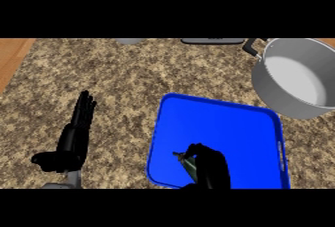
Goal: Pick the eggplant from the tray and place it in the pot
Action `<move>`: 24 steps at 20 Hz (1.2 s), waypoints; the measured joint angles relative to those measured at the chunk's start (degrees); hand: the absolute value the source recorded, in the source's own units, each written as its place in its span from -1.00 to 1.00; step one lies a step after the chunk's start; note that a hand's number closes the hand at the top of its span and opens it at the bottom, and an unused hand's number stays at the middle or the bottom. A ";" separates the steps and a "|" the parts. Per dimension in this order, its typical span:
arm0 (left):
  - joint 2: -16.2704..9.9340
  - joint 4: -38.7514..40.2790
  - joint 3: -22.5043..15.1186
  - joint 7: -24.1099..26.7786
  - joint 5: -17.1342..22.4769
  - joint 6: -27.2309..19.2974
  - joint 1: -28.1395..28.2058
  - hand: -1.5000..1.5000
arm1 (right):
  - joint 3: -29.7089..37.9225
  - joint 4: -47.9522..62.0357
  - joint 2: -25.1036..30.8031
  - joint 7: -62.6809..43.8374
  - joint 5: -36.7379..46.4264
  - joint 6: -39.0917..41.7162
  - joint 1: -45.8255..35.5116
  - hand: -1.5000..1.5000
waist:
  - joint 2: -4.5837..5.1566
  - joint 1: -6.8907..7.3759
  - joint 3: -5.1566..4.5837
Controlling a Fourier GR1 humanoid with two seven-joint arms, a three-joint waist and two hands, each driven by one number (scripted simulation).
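A blue tray (222, 119) lies on the granite counter in the middle right of the head view. At its near edge my right hand (211, 167) is curled round the eggplant (186, 160), of which only a dark green stem end shows at the hand's left. A silver pot (297, 77) with a pale inside stands at the far right, beyond the tray's far right corner. My left hand (75, 137) rests open on the left, fingers pointing up, well apart from the tray.
A wooden strip (13, 53) borders the counter at the far left. A dark flat object (212, 41) and a grey round thing (130, 41) sit at the far edge.
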State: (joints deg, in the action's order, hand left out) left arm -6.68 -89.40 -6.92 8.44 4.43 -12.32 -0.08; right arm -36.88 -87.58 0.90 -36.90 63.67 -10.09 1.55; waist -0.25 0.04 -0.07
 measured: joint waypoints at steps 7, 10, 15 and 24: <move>0.67 -0.73 0.11 -0.44 -0.58 0.58 0.02 0.00 | 7.77 3.99 -0.66 -4.72 1.87 0.63 -9.32 1.00 | 0.48 0.78 0.07; 0.68 -0.91 -0.23 -0.34 -0.62 1.01 -1.09 0.00 | 16.95 8.76 -0.15 -10.12 1.45 2.17 -16.99 1.00 | 1.56 2.04 0.04; 0.81 -0.94 -1.22 -0.42 -0.87 1.79 -2.65 0.00 | 28.64 17.51 4.14 -17.07 2.98 3.48 -30.41 1.00 | 2.64 4.69 0.03; 1.45 -0.41 -2.98 -1.31 -1.44 2.63 -4.90 0.00 | 36.17 35.25 11.15 -22.65 13.86 1.63 -53.04 1.00 | 3.04 8.20 -0.02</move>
State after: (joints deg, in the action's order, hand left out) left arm -5.22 -89.81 -9.90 7.13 2.98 -9.69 -4.98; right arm -0.71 -52.34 12.05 -59.55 77.53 -8.46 -51.49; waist 2.80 8.24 -0.09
